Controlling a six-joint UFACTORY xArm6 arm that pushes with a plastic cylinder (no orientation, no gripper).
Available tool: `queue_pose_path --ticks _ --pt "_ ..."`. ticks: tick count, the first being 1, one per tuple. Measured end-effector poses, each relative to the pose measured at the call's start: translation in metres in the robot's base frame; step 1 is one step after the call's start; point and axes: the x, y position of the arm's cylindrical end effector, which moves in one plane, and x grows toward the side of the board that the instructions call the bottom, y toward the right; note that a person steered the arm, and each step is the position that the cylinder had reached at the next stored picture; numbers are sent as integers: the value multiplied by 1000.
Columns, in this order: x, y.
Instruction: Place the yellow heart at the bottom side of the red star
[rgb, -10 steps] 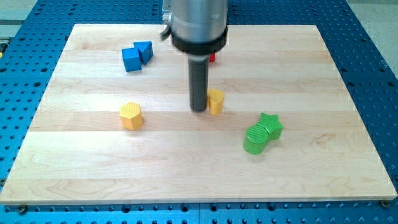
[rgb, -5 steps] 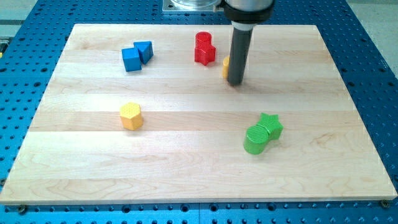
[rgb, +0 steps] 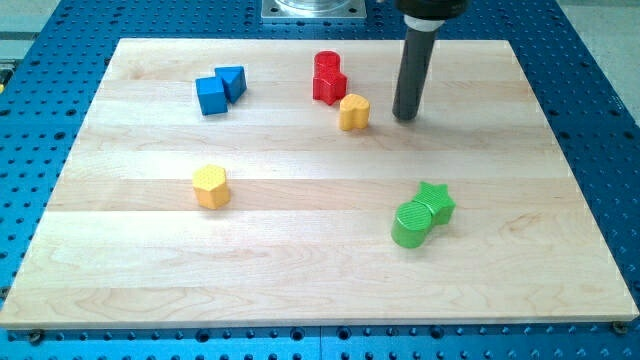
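The yellow heart (rgb: 353, 112) lies near the view's top, just below and to the right of the red star (rgb: 330, 87). A red cylinder (rgb: 326, 65) touches the star from above. My tip (rgb: 405, 116) is on the board to the right of the yellow heart, a short gap apart from it. The rod rises straight up out of the view's top.
A blue cube (rgb: 211, 96) and a blue triangle (rgb: 233, 80) sit together at the top left. A yellow hexagon (rgb: 211, 186) lies at the left middle. A green cylinder (rgb: 410, 224) and a green star (rgb: 434, 202) touch at the lower right.
The yellow heart has gone up and right from the board's middle to beside the red star. My tip moved up and right, now standing to the heart's right.
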Motion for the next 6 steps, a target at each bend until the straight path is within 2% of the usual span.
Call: queue_pose_path --ticks 1,3,5,6 --pt "3 -4" --pt "7 -56" --pt "74 -79" --pt "59 -97"
